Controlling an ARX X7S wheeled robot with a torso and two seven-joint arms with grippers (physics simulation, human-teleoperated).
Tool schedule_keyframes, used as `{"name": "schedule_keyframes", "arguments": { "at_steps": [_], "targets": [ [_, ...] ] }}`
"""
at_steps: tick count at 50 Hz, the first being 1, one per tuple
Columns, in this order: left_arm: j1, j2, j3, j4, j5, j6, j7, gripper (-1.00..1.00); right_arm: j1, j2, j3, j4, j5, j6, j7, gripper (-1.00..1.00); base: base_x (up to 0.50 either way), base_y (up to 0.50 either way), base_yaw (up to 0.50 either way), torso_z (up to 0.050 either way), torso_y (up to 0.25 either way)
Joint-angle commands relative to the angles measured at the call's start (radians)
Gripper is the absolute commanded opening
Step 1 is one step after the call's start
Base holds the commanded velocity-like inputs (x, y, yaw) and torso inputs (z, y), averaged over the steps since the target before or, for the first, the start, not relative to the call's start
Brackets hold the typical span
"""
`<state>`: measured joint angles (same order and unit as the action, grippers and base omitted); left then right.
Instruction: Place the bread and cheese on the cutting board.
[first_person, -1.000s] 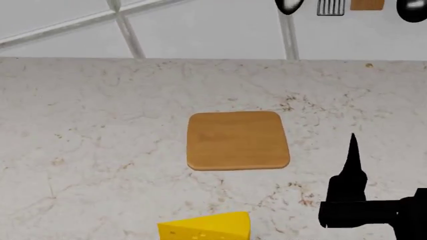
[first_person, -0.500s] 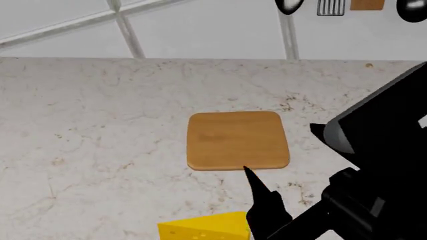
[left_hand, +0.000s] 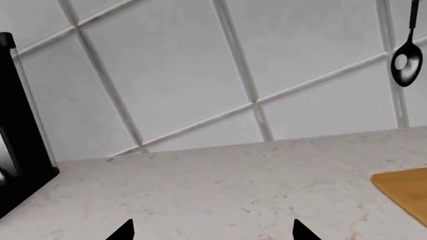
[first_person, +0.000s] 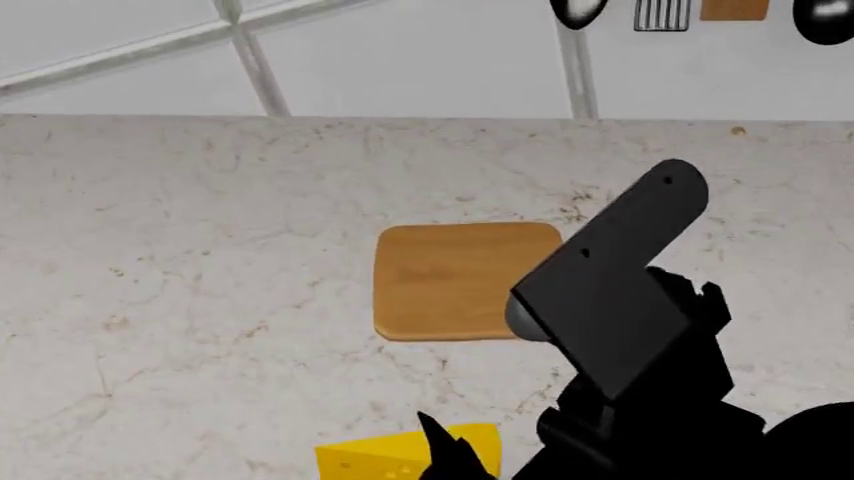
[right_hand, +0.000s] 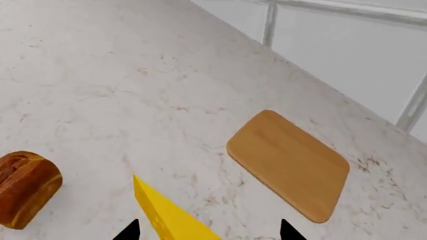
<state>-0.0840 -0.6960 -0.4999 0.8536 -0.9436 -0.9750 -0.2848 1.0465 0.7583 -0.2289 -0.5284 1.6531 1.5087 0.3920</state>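
Observation:
The cutting board (first_person: 441, 280) lies flat mid-counter, its right part hidden by my right arm (first_person: 627, 320). The yellow cheese (first_person: 380, 458) lies near the counter's front, at the head view's bottom edge. In the right wrist view the cheese (right_hand: 167, 217) points out between the tips of my open right gripper (right_hand: 208, 231), which hovers over it. The bread (right_hand: 23, 187) lies on the counter beside the cheese, and the board (right_hand: 288, 164) lies beyond. The bread is out of the head view. My left gripper (left_hand: 212, 232) is open and empty over bare counter, with the board's corner (left_hand: 403, 192) to one side.
A tiled wall backs the marble counter (first_person: 200, 250). Utensils (first_person: 661, 12) hang on the wall above the board's right side, and a hanging spoon (left_hand: 403, 62) shows in the left wrist view. A tall black object (left_hand: 17, 150) stands on the counter near the left gripper.
My right arm has swung left across the board's right side. Its fingertip has moved from right of the board to above the cheese. The board and the cheese have not moved.

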Motion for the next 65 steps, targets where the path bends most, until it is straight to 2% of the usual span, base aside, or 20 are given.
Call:
{"name": "schedule_keyframes", "arguments": {
  "at_steps": [1,13,24,41,65],
  "targets": [
    [0.010,-0.007,0.003,0.001,0.002,0.007,0.006,1.00,-0.050,-0.025,-0.122,0.002,-0.238,-0.043,-0.151,1.00,0.00,0.00,0.00,0.000,0.000],
    [0.016,-0.003,-0.008,-0.005,-0.006,0.015,0.006,1.00,-0.026,-0.075,-0.324,0.090,-0.483,-0.130,-0.307,1.00,0.00,0.00,0.00,0.000,0.000],
    [0.029,-0.002,-0.007,-0.027,0.010,0.032,0.019,1.00,-0.052,-0.110,-0.445,0.150,-0.598,-0.211,-0.379,1.00,0.00,0.00,0.00,0.000,0.000],
    [0.033,-0.004,0.011,-0.025,0.015,0.036,0.013,1.00,-0.079,-0.071,-0.474,0.209,-0.657,-0.262,-0.397,1.00,0.00,0.00,0.00,0.000,0.000],
    [0.037,-0.008,0.022,-0.025,0.016,0.043,0.009,1.00,-0.196,-0.051,-0.524,0.215,-0.673,-0.322,-0.413,1.00,0.00,0.00,0.00,0.000,0.000]
  ]
}}
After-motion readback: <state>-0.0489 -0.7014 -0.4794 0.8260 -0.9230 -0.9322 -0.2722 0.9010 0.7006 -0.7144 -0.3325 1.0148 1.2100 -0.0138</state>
